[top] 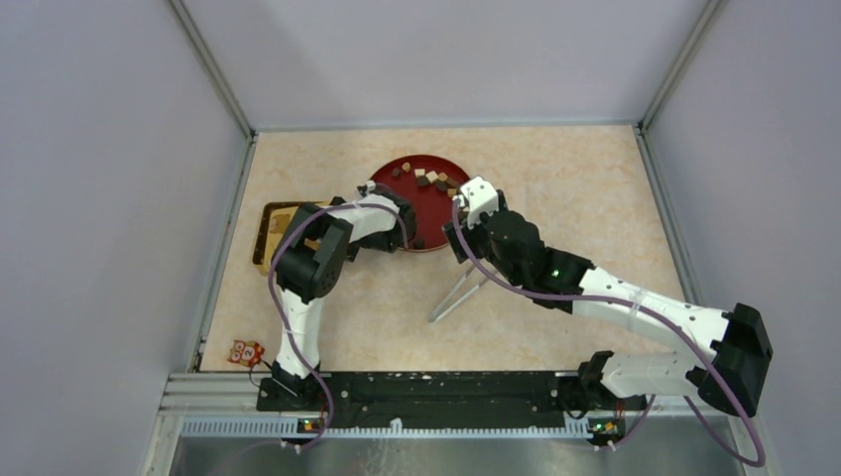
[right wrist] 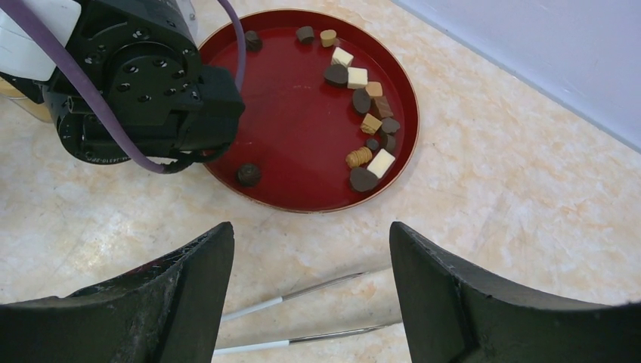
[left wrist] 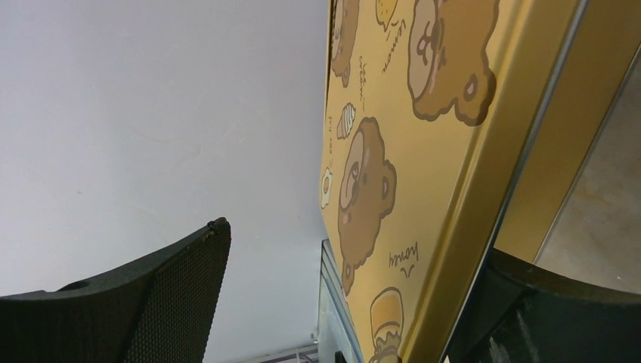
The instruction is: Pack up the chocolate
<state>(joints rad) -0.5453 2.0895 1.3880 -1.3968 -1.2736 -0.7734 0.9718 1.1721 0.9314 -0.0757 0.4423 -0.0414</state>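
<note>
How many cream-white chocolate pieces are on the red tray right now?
3. Two cream-white pieces lie toward the red tray's far side, a third near its right rim. The left arm may hide others.

The table (top: 555, 198) carries a round tray (top: 421, 157) at its middle, toward the rear. The chocolate (right wrist: 363, 98) lies in the tray, most pieces bunched along the rear-right side. One lone piece (right wrist: 249, 174) sits apart at the near rim. A tin lid (top: 270, 230) lies left of the tray. The left arm (top: 317, 258) crosses above both. A pair of tongs (top: 461, 293) lies on the table before the tray, clear of it. A small object (top: 245, 352) rests at the near-left corner, beside the left arm's base.
</note>
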